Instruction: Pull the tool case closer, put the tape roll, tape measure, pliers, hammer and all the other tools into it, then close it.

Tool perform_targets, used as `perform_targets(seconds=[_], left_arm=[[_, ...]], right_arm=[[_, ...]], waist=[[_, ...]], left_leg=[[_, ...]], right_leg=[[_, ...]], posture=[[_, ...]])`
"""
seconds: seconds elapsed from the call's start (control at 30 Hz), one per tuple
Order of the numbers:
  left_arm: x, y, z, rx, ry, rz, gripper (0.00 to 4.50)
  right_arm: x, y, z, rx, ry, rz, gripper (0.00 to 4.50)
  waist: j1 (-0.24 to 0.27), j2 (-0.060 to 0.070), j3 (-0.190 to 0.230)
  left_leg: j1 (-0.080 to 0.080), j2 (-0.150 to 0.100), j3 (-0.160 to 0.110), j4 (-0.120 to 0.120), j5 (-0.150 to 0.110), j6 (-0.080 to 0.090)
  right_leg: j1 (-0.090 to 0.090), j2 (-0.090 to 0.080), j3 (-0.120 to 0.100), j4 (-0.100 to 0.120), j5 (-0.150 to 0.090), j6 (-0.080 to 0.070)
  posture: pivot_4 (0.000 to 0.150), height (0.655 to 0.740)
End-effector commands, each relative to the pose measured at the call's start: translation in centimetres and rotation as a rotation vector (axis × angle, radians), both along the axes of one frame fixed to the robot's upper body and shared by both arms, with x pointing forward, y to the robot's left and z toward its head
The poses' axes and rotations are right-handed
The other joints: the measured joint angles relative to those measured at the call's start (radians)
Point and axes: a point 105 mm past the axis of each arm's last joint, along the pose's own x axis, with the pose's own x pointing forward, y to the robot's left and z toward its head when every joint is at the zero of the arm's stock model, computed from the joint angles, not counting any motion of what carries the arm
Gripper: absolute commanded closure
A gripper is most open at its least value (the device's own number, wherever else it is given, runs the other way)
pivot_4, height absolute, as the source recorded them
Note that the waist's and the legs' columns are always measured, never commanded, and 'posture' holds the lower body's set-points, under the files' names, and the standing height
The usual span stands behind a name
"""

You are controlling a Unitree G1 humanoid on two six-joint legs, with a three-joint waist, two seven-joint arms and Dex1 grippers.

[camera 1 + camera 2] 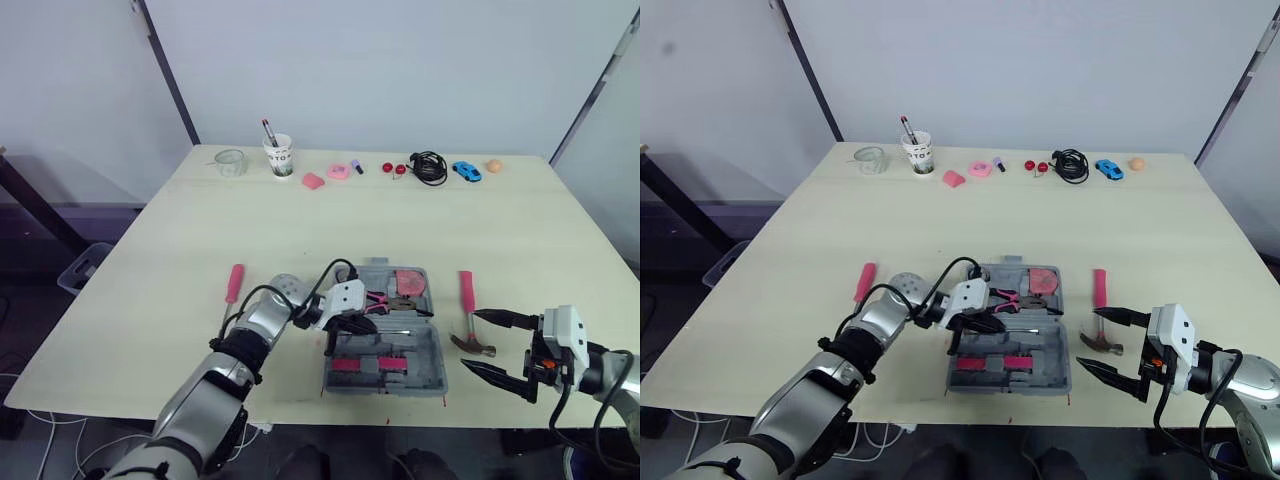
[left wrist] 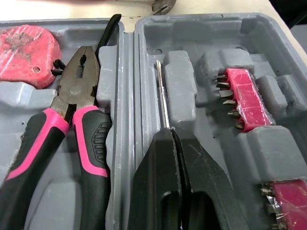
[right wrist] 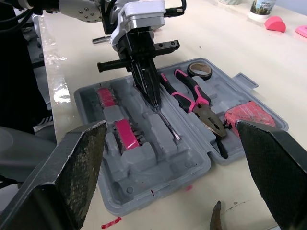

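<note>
A shaft (image 2: pixel 162 91), handle hidden, is pinched in the case (image 1: pixel 425 365) by the left hand (image 2: pixel 171 134); the right hand (image 1: pixel 470 340) is spread open.

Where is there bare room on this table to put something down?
The widest bare patch of table lies between the far row, cup to toy car, and the tool case. More lies left of the pink-handled tool. Crowded: the case, where the left gripper pinches a thin screwdriver, and the hammer by the right gripper.
</note>
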Motion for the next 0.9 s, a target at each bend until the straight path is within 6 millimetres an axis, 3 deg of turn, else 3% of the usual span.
perform_targets(seconds=[0.03,0.13,0.23,0.43,0.67,0.83,0.9], left_arm=[[-0.5,1.0,-2.5,0.084,0.063,0.037,4.45],[-1.4,1.5,-3.1,0.098,0.081,0.009,4.45],[-1.3,1.2,-2.4,0.030,0.077,0.035,4.45],[0.1,0.8,2.9,-0.267,0.009,0.146,4.45],[0.9,4.5,7.7,-0.501,-0.033,0.340,4.45],[-0.3,8.2,8.3,-0.561,-0.057,0.480,4.45],[-1.0,9.8,7.9,-0.560,-0.059,0.553,3.94]], right_arm=[[-0.1,-0.2,0.9,-0.016,-0.043,0.002,0.00],[0.0,-0.1,0.9,-0.008,-0.042,-0.002,0.00],[0.2,-0.1,1.1,0.013,-0.044,-0.019,0.00],[1.1,-0.8,1.1,0.065,-0.051,-0.113,0.00],[2.1,-2.7,-0.5,0.074,-0.049,-0.289,0.00],[1.8,-4.0,-1.5,0.089,-0.034,-0.366,0.00],[1.5,-4.7,-2.2,0.077,-0.020,-0.393,0.00]], waist=[[0.000,0.000,0.000],[-0.001,0.000,-0.001],[-0.002,0.002,-0.003],[-0.002,0.002,-0.003],[-0.002,0.003,-0.003],[-0.007,0.003,-0.002],[-0.006,0.003,-0.002]], left_leg=[[0.000,0.000,0.000,0.000,0.000,0.000],[0.001,0.000,0.000,0.000,0.000,0.000],[0.001,0.000,0.000,0.000,0.000,0.000],[0.001,0.001,0.000,0.000,0.000,0.000],[0.000,0.001,0.000,0.000,0.000,0.000],[0.001,0.002,0.000,-0.001,0.000,0.000],[0.001,0.002,0.000,-0.001,0.000,0.000]], right_leg=[[0.000,0.000,0.000,0.000,0.000,0.000],[0.000,0.000,0.000,0.000,0.000,0.000],[0.000,0.000,0.000,0.001,0.000,0.000],[0.000,0.001,0.000,0.001,0.000,0.000],[0.000,0.001,0.000,0.001,0.000,0.000],[0.000,0.001,0.000,0.002,0.000,0.000],[0.000,0.001,0.000,0.002,0.000,0.000]], posture=[[0.150,0.7400],[0.150,0.7400],[0.150,0.7400],[0.150,0.7400],[0.150,0.7400],[0.150,0.7400],[0.150,0.7400]])
